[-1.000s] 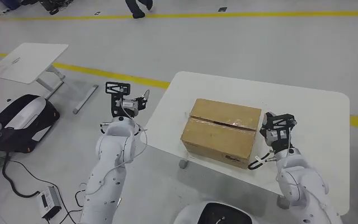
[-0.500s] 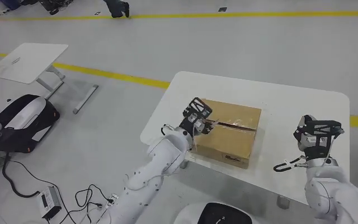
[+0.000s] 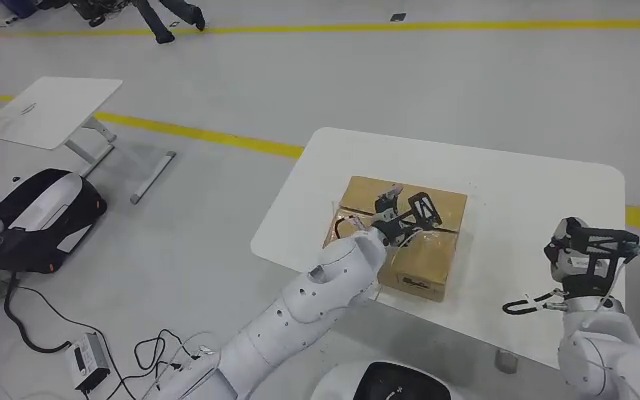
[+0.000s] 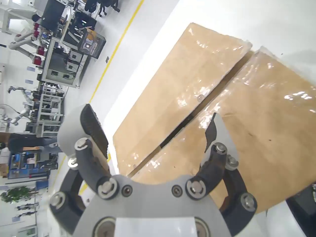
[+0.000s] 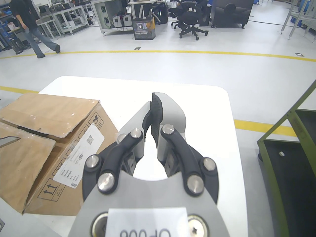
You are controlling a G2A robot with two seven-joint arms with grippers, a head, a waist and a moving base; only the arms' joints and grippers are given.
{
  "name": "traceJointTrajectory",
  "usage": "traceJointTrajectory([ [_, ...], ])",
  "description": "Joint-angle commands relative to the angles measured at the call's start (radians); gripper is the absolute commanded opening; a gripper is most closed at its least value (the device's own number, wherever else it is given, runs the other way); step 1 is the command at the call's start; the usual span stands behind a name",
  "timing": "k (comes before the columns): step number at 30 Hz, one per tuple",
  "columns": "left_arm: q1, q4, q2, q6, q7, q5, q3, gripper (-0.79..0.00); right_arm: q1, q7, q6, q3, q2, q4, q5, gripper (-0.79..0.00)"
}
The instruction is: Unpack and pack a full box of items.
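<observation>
— What does the box (image 3: 440, 203) look like?

— Plain brown cardboard, low and wide, with its two top flaps (image 4: 187, 75) folded down. A dark seam (image 4: 217, 85) runs between them and gapes a little. Shiny clear tape (image 4: 259, 75) clings in wrinkled patches along both flap edges. The end facing the robot's right carries a white label (image 5: 79, 154) with small printed arrows under it

— Where does it sit?

— On the white table (image 3: 540, 180), toward the robot's left side and close to the near edge

— And how does it lie relative to the claws?

— The left claw (image 4: 150, 122) is right over the top of the box, its fingers spread wide with nothing between them. One finger hangs over the near flap just beside the seam, and the other is toward the far side of the box. I cannot tell whether either touches the cardboard. The right claw (image 5: 154, 114) is off to the right of the box and well apart from it, above bare table. Its fingers are pressed together and hold nothing
</observation>
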Motion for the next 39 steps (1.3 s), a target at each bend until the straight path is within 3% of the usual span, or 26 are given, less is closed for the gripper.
traceJointTrajectory([
  [1,-0.016,0.024,-0.005,-0.009,-0.018,0.01,0.009,0.0,-0.002,-0.001,0.001,0.001,0.0,0.0,0.003,-0.785],
  [10,-0.063,0.095,-0.02,-0.037,-0.082,0.057,0.032,0.0,0.003,-0.004,-0.002,-0.001,0.001,0.003,0.005,-0.785],
  [23,-0.114,0.204,-0.042,0.008,-0.064,0.173,0.064,0.0,-0.004,-0.009,0.002,-0.005,0.001,-0.003,0.014,-0.785],
  [25,-0.12,0.222,-0.046,0.014,-0.056,0.184,0.068,-0.24,-0.007,-0.009,0.003,-0.005,0.001,-0.005,0.013,-0.785],
  [26,-0.122,0.23,-0.048,0.017,-0.052,0.184,0.069,-0.416,-0.009,-0.01,0.006,-0.006,0.001,-0.006,0.014,-0.785],
  [27,-0.124,0.237,-0.05,0.021,-0.046,0.187,0.07,-0.471,-0.01,-0.011,0.007,-0.006,0.0,-0.005,0.015,-0.785],
  [30,-0.125,0.253,-0.054,0.041,-0.002,0.19,0.072,-0.785,-0.012,-0.011,0.01,-0.008,0.0,-0.005,0.017,-0.785],
  [39,-0.109,0.215,-0.061,0.015,0.062,0.137,0.044,-0.785,-0.005,-0.011,0.021,-0.01,0.0,0.002,0.019,-0.785],
])
